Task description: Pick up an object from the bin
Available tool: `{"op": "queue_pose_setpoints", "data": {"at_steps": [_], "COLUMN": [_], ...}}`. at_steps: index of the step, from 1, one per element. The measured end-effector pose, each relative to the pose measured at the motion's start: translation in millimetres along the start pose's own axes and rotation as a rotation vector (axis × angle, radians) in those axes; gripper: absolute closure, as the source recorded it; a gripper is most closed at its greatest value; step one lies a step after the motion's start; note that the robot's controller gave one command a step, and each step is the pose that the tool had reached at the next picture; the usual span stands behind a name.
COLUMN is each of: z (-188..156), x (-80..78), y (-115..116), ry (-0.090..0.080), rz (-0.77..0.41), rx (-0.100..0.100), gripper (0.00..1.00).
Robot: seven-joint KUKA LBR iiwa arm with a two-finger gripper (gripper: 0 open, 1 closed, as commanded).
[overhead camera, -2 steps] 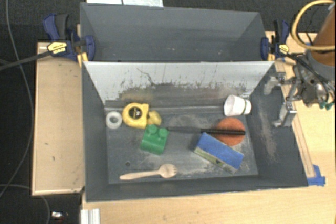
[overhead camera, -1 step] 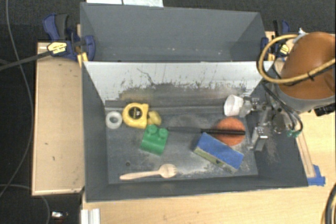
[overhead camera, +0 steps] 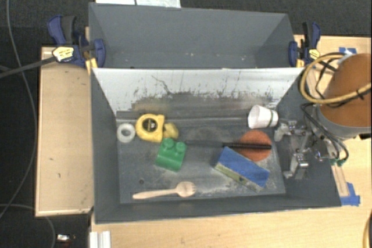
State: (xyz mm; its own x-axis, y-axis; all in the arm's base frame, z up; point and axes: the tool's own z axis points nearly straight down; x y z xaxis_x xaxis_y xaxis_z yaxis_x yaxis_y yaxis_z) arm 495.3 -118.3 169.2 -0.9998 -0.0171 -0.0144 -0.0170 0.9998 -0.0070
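The tool (overhead camera: 294,161) hangs at the right side of the grey metal bin (overhead camera: 192,38), over the bin's sloping right wall and just beyond the flat floor. Whether it is apart or together cannot be told, and nothing can be made out in its grip.

3 things lie nearest to it, all at the right end of the floor. A white cup (overhead camera: 263,117) lies on its side near the back wall, up and to the left of the tool. Below the cup is an orange round thing (overhead camera: 256,141), with a thin black stick (overhead camera: 235,146) lying across its lower part and reaching left. Just in front of that lies a blue sponge (overhead camera: 244,165) with a yellow-green layer along its lower-left edge, set at a slant and touching the orange thing.

Further left, well apart from the tool, a green toy brick (overhead camera: 171,154) stands in the middle of the floor. Behind it is a yellow tape measure (overhead camera: 149,128) with a dark round face; any marking on it is too small to read. A white roll of tape (overhead camera: 126,133) lies just beside it on the left. A pale wooden spoon (overhead camera: 165,192) lies along the front edge, bowl to the right.
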Motion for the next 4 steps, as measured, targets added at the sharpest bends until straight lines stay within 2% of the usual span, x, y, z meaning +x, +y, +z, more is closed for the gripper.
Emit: {"op": "queue_pose_setpoints", "data": {"at_steps": [1,2,3,4], "z": [73,89,99,99], "x": [5.1,7.7,-19.3,-19.4], "y": [80,86,69,69], "ry": [0.002,-0.002,0.004,0.004], "rz": [0.053,0.047,0.055,0.053], "rx": [-0.007,-0.003,-0.007,-0.007], "gripper": [0.00,0.00,1.00,1.00]}}
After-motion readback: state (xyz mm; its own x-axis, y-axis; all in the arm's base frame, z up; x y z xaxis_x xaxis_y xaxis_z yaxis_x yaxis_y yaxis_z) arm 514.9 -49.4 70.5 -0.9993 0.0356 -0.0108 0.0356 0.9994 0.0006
